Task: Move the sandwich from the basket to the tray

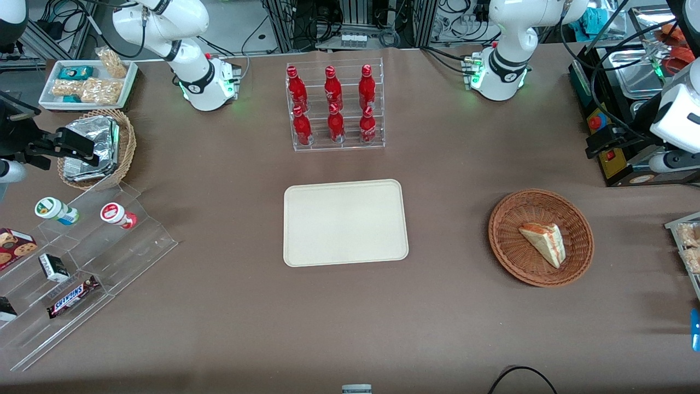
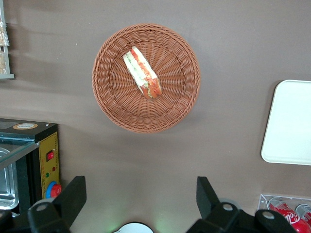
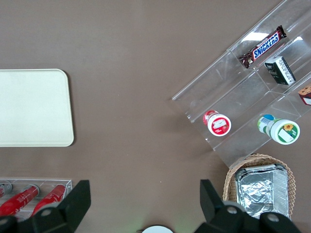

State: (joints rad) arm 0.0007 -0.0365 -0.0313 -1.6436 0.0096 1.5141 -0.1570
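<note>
Well below the high, wide-apart gripper (image 2: 141, 194), the sandwich (image 2: 142, 72) lies in the basket (image 2: 116, 104), untouched. The tray (image 2: 290, 121) sits off to the side on the table (image 2: 228, 48), well apart from the basket.

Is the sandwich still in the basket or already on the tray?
In the basket: the sandwich lies on its weave, the tray bare. The gripper hangs open, nearer to the front camera.

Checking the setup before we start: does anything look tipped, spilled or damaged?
Nothing stands out. The sandwich lies intact in the basket, the tray sits flat and bare, and the bottles stand upright in their rack. The open gripper hovers above the table near the basket.
</note>
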